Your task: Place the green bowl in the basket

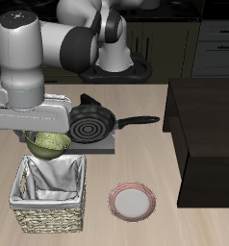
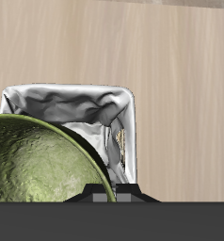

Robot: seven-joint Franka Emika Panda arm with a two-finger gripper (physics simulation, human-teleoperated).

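Observation:
The green bowl (image 1: 49,144) is olive with a paler speckled inside. It hangs tilted in my gripper (image 1: 38,137), just above the back rim of the basket (image 1: 51,217). The gripper is shut on the bowl's rim; its fingers are mostly hidden behind the bowl and the arm. In the wrist view the bowl (image 2: 34,165) fills the near field and the basket's white-grey cloth lining (image 2: 76,102) shows below it. The basket is square, woven wicker, and stands near the table's front edge.
A black frying pan (image 1: 91,121) sits on a stove plate (image 1: 99,146) just behind the basket. A pink-rimmed plate (image 1: 132,202) lies beside the basket. A dark cabinet (image 1: 203,135) stands at the right side of the table.

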